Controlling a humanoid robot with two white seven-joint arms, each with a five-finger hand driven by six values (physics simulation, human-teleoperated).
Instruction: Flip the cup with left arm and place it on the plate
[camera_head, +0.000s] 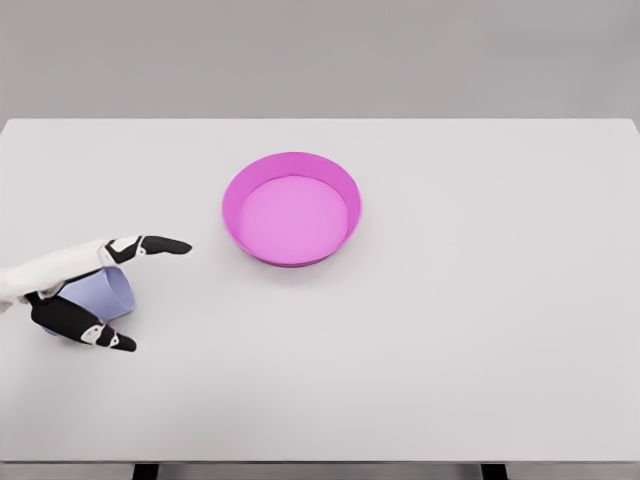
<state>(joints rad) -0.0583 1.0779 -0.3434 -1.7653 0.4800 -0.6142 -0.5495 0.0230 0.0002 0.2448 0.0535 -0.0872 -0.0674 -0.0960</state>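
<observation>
Nearest, well to the left of the pink plate (291, 208) on the white desk (480, 330), the left robot hand (85, 292) spreads its black fingers around the pale blue cup (108, 293) (lying on its side), grip not visibly closed.

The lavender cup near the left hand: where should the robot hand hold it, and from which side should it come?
Probably around the side wall, coming from the left. The lavender cup seems to lie on its side with one end toward the pink plate, and the left robot hand already has fingers above and below it, though contact is not clear.
</observation>
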